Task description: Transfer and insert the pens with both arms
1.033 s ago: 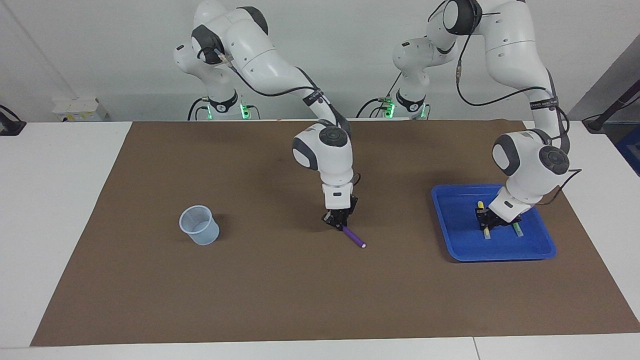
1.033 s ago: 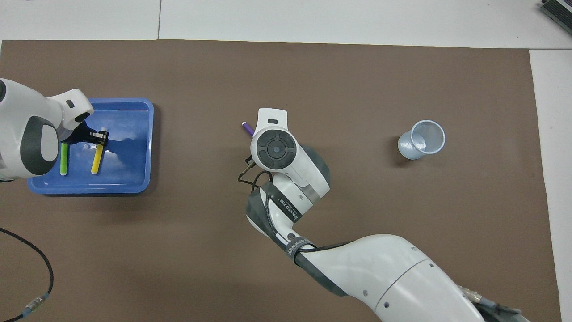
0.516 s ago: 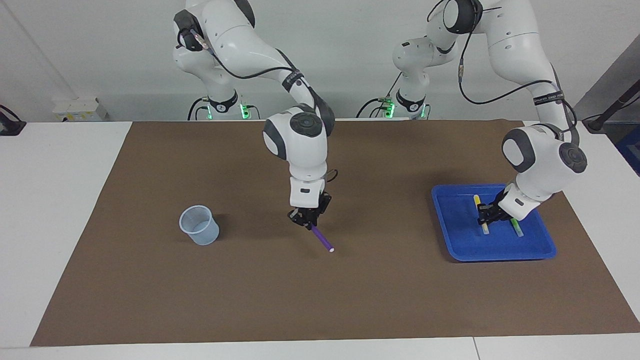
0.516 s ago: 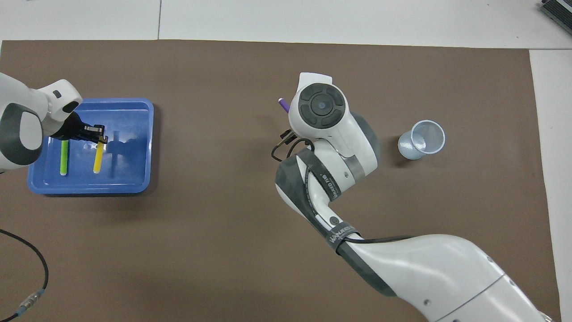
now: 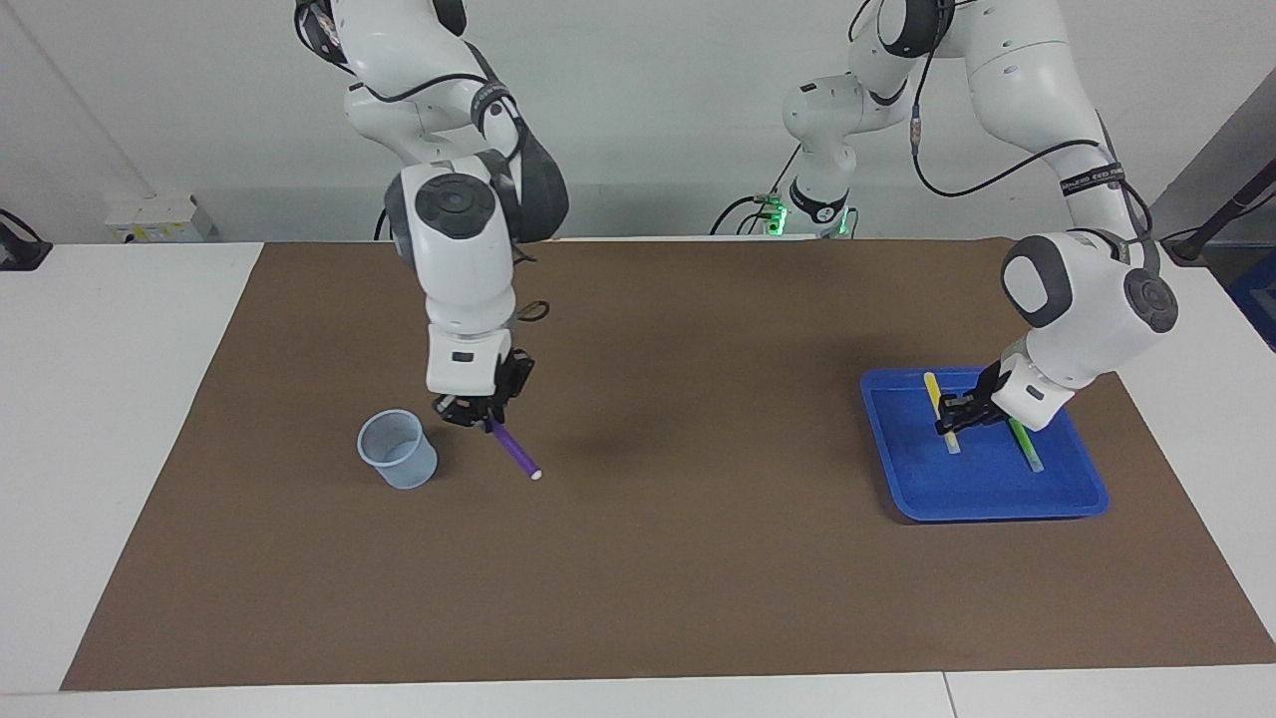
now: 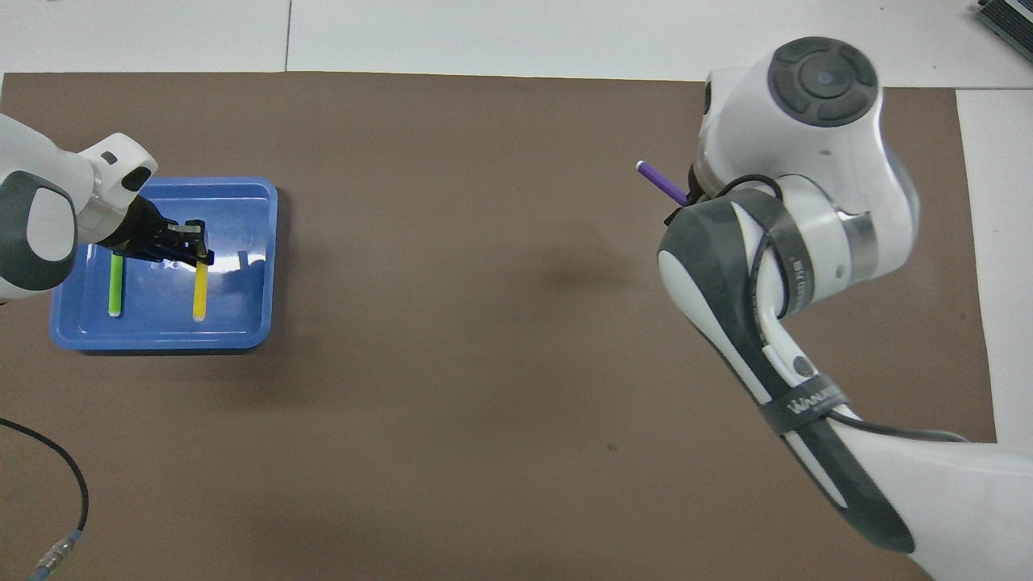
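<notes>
My right gripper point(image 5: 479, 412) is shut on the purple pen point(image 5: 514, 450), which slants down from it with its pale tip lowest. It hangs over the mat just beside the pale blue cup point(image 5: 397, 449), toward the left arm's end. In the overhead view the pen point(image 6: 662, 181) pokes out from under the right wrist, which hides the cup and the gripper. My left gripper point(image 5: 957, 414) is shut on the yellow pen point(image 5: 941, 414) over the blue tray point(image 5: 887, 469). The green pen point(image 5: 1025, 445) lies in the tray beside it. The overhead view shows the left gripper point(image 6: 194, 252), yellow pen point(image 6: 198, 292), green pen point(image 6: 116, 286) and tray point(image 6: 262, 242).
A brown mat point(image 5: 698, 578) covers most of the white table point(image 5: 110, 399). A black cable point(image 6: 56, 484) hangs from the left arm above the mat. The cup stands upright and open at the top.
My right arm has swung the purple pen from the middle of the mat to beside the cup. My left gripper has shifted the yellow pen slightly within the tray area.
</notes>
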Motion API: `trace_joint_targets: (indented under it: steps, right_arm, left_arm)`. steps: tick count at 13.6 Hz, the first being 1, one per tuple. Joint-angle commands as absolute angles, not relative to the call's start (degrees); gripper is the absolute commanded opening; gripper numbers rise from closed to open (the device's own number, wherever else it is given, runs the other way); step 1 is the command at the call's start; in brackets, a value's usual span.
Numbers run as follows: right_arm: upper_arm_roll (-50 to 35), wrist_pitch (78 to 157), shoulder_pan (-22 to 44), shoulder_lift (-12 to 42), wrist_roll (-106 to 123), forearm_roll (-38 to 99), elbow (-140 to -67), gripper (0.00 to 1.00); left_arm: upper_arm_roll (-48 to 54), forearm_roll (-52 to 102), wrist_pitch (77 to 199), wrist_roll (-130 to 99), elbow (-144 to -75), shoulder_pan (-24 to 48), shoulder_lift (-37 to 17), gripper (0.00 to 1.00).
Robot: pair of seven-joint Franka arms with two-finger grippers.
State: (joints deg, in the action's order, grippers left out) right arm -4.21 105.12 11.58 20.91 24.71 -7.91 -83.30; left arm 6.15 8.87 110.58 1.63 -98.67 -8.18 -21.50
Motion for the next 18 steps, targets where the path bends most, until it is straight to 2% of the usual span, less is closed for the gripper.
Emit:
trace_joint_targets:
  steps: [1,5,8,11,18]
  right_arm:
    - [-4.75,102.22,8.27,18.20,30.31,-7.82,-84.20,0.00]
    - [-4.74,100.28,3.00,16.62,40.40,-15.18,-84.20,0.00]
    - [-4.75,101.24,0.71,16.61,48.23,-20.90,-84.20,0.00]
    - [-5.01,101.78,1.05,16.61,51.14,-25.84,-85.42,0.00]
    - [-5.45,106.44,4.04,16.00,63.45,-31.64,-95.53,0.00]
  left_arm:
    - [5.71,13.07,105.13,-11.98,-100.28,-5.80,-19.16,0.00]
    - [5.80,22.93,101.87,-35.89,-101.16,-2.74,-17.23,0.00]
    - [5.80,25.83,102.21,-53.64,-102.21,4.02,-15.30,0.00]
    - [5.71,26.02,103.88,-65.45,-102.48,10.27,-14.59,0.00]
    - [5.71,35.66,107.40,-75.15,-103.01,12.92,-14.41,0.00]
